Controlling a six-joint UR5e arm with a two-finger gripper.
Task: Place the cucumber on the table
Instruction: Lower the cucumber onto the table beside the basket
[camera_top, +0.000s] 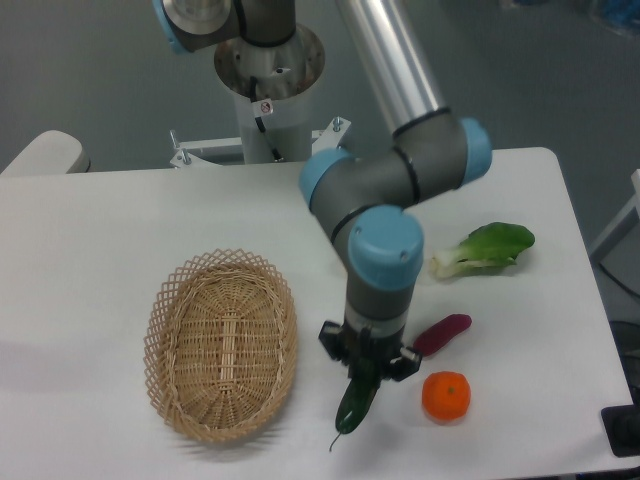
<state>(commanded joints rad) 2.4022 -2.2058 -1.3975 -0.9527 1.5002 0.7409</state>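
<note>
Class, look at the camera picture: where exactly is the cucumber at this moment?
The cucumber hangs from the gripper near the table's front edge, between the wicker basket and the orange.

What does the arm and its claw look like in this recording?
The arm has grey cylindrical joint housings with light blue round end caps and a shiny silver tube link. The claw is small and black, mounted under the grey wrist. The white pedestal below the round grey base bears a small red-and-white sticker. A black cable hangs down the pedestal.
</note>
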